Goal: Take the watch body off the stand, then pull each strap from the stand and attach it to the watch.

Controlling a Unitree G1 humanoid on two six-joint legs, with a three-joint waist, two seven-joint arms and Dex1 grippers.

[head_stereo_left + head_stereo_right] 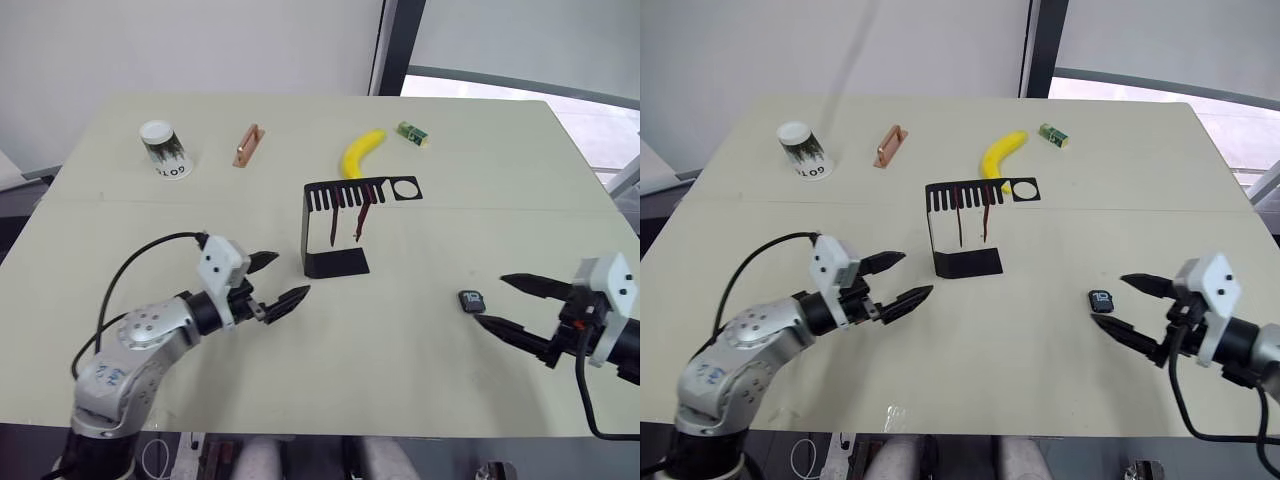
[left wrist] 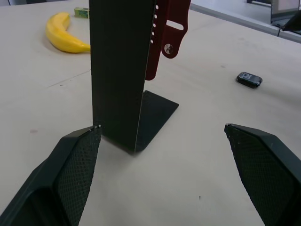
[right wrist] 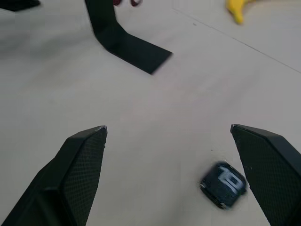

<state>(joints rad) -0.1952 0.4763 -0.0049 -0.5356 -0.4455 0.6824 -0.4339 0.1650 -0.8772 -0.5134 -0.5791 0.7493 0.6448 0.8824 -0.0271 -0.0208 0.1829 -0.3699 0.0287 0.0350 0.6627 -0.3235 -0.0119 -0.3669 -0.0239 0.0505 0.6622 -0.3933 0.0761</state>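
The black stand [image 1: 322,228] rises mid-table, its comb arm ending in a round ring [image 1: 405,189]. Two maroon straps [image 1: 347,212] hang from the comb slots; one strap end [image 2: 170,28] shows beside the upright [image 2: 120,70] in the left wrist view. The watch body [image 1: 472,301] lies flat on the table to the right of the stand, also seen as the watch body [image 3: 224,184] in the right wrist view. My left gripper [image 1: 280,281] is open just left of the stand's foot. My right gripper [image 1: 505,303] is open with its fingertips [image 1: 490,323] beside the watch body.
At the back of the table [image 1: 400,370] lie an upturned paper cup [image 1: 163,148], a copper-coloured bar [image 1: 247,146], a banana [image 1: 360,152] and a small green block [image 1: 413,133]. A black cable [image 1: 130,270] loops from my left arm.
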